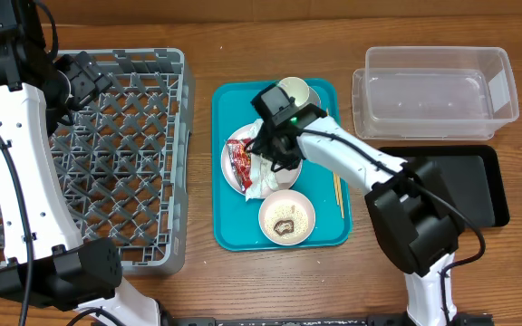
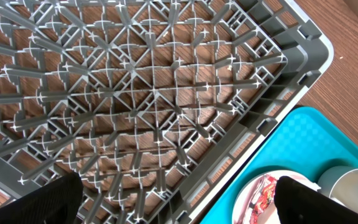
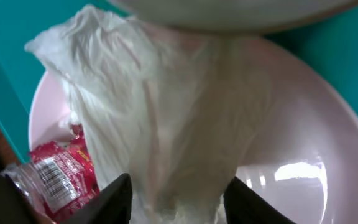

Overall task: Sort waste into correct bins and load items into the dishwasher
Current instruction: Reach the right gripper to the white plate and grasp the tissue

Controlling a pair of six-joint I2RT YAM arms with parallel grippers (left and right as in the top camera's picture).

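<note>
My right gripper [image 1: 275,159] [image 3: 176,202] is down on the large white plate [image 1: 230,150] [image 3: 303,137], closing on the crumpled white paper napkin [image 1: 266,184] [image 3: 166,106], which fills the gap between its fingers. A red snack wrapper [image 1: 242,161] [image 3: 55,177] lies on the plate just left of the napkin. A bowl [image 1: 287,217] holding a brown food lump [image 1: 285,225] sits nearer the front, and a small cup [image 1: 294,91] stands at the back. My left gripper [image 1: 82,80] [image 2: 179,199] hangs open and empty over the grey dish rack [image 1: 125,136] [image 2: 135,93].
The crockery stands on a teal tray [image 1: 234,231] [image 2: 303,137], with wooden chopsticks [image 1: 338,193] along its right side. A clear tub [image 1: 433,91] sits at the back right, and a black tray [image 1: 465,186] lies in front of it, partly under my right arm.
</note>
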